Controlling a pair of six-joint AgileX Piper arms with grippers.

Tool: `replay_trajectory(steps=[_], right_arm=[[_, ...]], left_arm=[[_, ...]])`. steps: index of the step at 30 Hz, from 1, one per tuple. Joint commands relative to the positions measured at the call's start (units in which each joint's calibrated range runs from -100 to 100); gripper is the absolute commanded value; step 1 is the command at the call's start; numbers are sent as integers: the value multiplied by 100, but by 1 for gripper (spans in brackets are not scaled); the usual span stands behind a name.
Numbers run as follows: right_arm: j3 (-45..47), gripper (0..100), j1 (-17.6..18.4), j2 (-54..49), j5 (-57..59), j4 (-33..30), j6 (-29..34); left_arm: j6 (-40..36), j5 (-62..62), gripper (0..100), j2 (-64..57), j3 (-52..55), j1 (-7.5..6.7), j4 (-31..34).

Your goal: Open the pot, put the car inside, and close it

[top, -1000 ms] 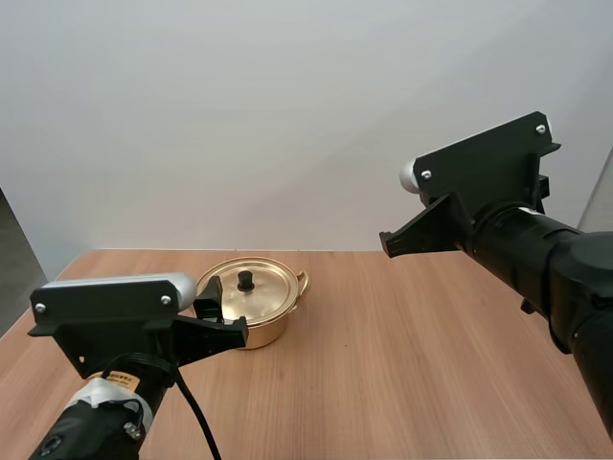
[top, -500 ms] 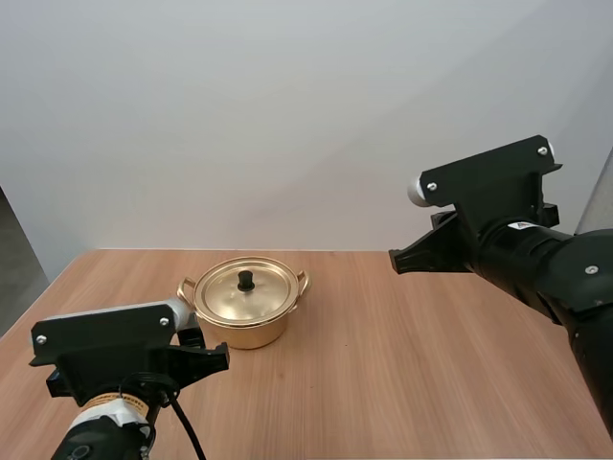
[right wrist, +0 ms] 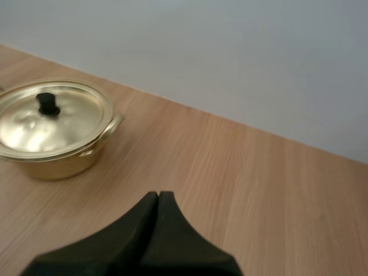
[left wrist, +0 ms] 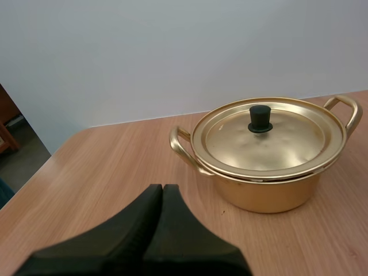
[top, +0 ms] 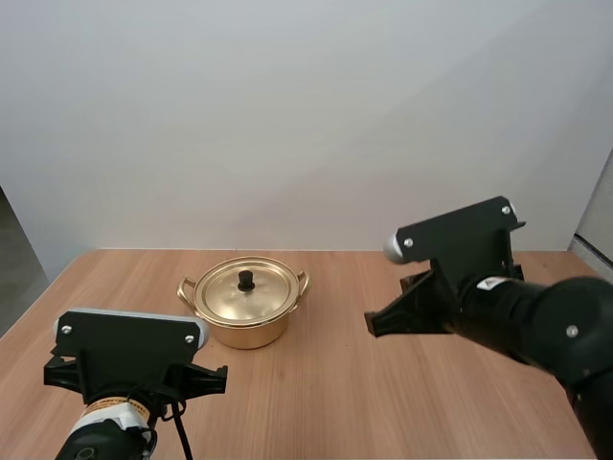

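Well, gold pot [top: 244,331] sat far left on the wooden table [top: 383,402], lid [top: 261,287] on, left gripper [left wrist: 163,187] nearer than it, closed tight on nothing, right gripper [right wrist: 159,194] off to its right, well apart, closed tight on nothing too

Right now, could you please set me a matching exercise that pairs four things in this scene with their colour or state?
Things:
1. lid
2. knob
3. left gripper
4. table

Colour or state:
A. shut on nothing
B. light brown wood
C. black, standing at the lid's centre
D. gold, seated on the pot

Pairs: 1-D, 2-C, 3-A, 4-B.
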Motion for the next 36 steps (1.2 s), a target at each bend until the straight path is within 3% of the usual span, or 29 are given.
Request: replay_trajectory(steps=[1,7,13,20,22,25,27,36], right_arm=[[881,0,278,-962,-2985,-78,156],[1906,0,360,-2193,-3267,-106,238],[2122,0,360,-2028,-3171,-220,413],[2270,0,360,-2137,-2989,-1010,1411],[2270,0,360,-2239,-2243,-1692,2181],[2270,0,367,-2239,-2402,-2619,3369],[2270,0,376,-2239,-2419,-3007,3787],[2270,0,376,-2239,-2436,-3083,3839]], left_arm=[[59,14,0,0,0,-1,-12],[59,14,0,0,0,-1,-12],[59,14,0,0,0,-1,-12],[59,14,0,0,0,-1,-12],[59,14,0,0,0,-1,-12],[59,14,0,0,0,-1,-12],[59,14,0,0,0,-1,-12],[59,14,0,0,0,-1,-12]])
